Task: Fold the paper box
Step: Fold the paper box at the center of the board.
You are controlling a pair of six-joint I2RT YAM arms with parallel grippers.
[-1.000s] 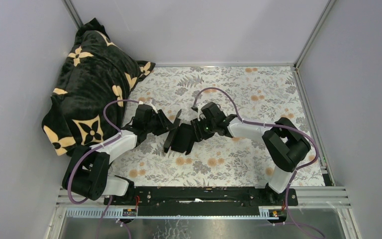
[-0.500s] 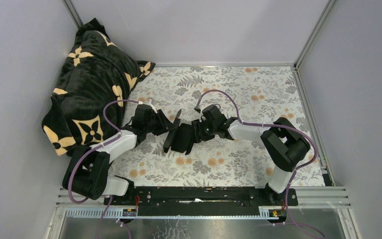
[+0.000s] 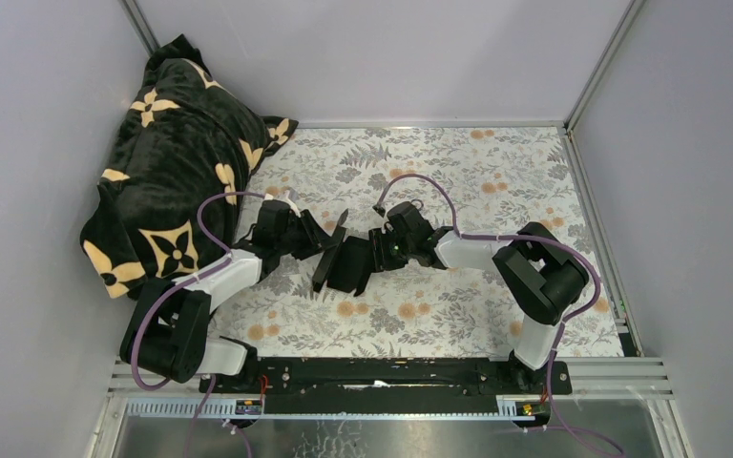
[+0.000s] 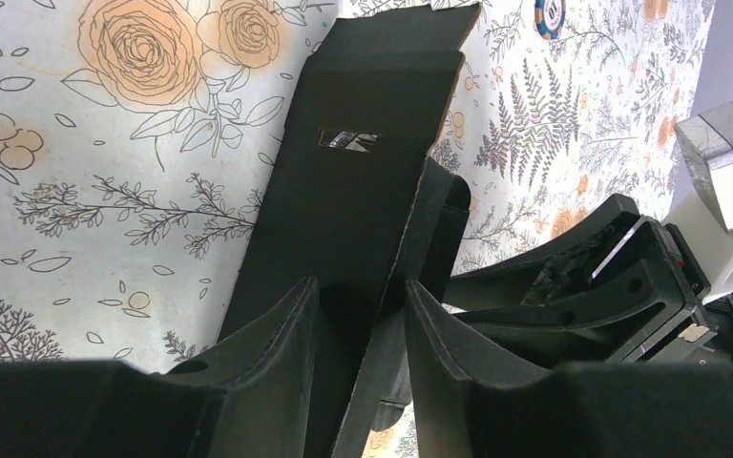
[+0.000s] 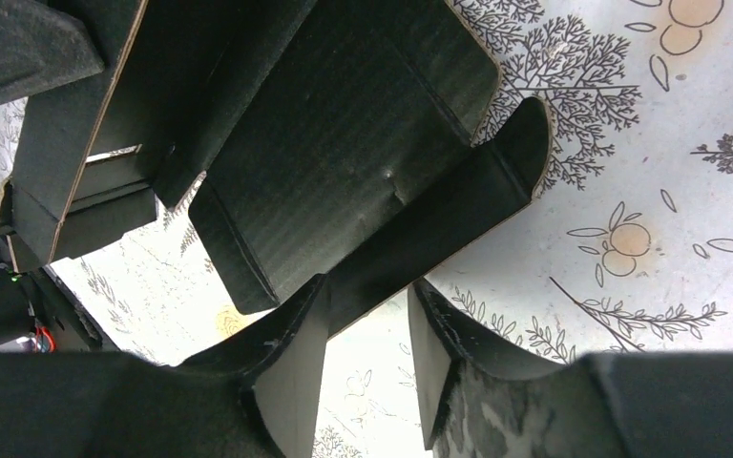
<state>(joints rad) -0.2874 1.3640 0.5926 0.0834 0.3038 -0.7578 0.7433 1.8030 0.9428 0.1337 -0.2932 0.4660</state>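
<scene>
The paper box [image 3: 347,265] is a black creased card with raised flaps, standing on the flowered cloth between my two grippers. My left gripper [image 3: 324,250] reaches it from the left. In the left wrist view the jaws [image 4: 363,320] are partly open around a wall of the box [image 4: 363,181], which has a small slot cut in it. My right gripper [image 3: 374,254] meets it from the right. In the right wrist view its jaws [image 5: 367,310] stand a little apart, with the lower edge of a rounded flap [image 5: 439,210] between the fingertips and cloth showing through the gap.
A black plush blanket [image 3: 172,162] with cream flower motifs is heaped at the back left corner. Grey walls with metal rails close in the flowered cloth [image 3: 496,172] on three sides. The arms' base rail [image 3: 382,374] runs along the near edge.
My right gripper and forearm have shifted slightly left toward the box. The left arm and the box have hardly moved.
</scene>
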